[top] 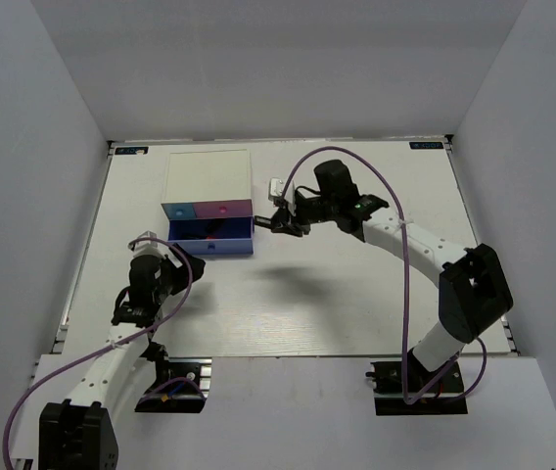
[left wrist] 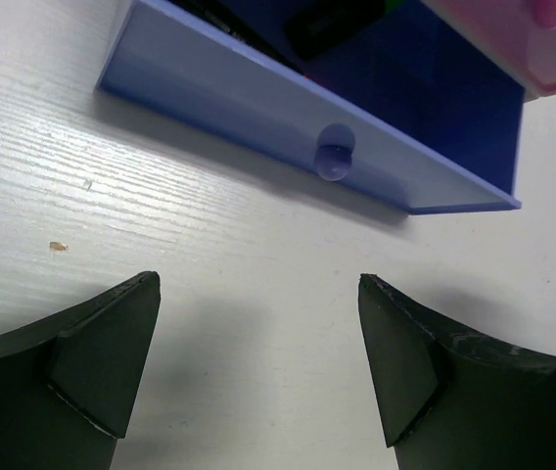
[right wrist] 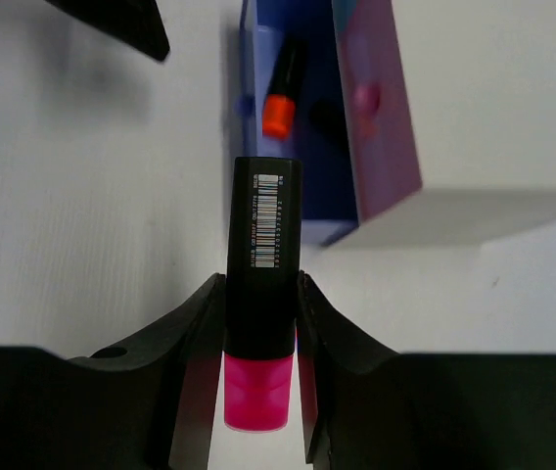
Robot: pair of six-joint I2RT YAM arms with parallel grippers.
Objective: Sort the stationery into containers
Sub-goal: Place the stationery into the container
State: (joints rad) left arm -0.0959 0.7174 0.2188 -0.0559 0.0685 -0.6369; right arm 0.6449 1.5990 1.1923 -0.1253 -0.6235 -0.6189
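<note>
Our right tool (right wrist: pixel 260 294) clamps the pink-capped highlighter (right wrist: pixel 263 225) near the open blue drawer (left wrist: pixel 239 93); our left tool (left wrist: pixel 258 284) gapes wide, empty, above the table (left wrist: pixel 161 215).

A white table (top: pixel 356 294) is carrying a white-topped box (top: pixel 208 176), its blue drawer (top: pixel 209 247) sitting pulled out.

The pink-capped highlighter (right wrist: pixel 261 308) carried a white barcode label (right wrist: pixel 267 221) running along its black barrel. The lines of fine print beside the bars were too small to read. Two small dark stickers sat at the far corners of the table (top: pixel 307 308), left sticker (top: pixel 131 150) and right sticker (top: pixel 425 145). Their markings were illegible.
</note>
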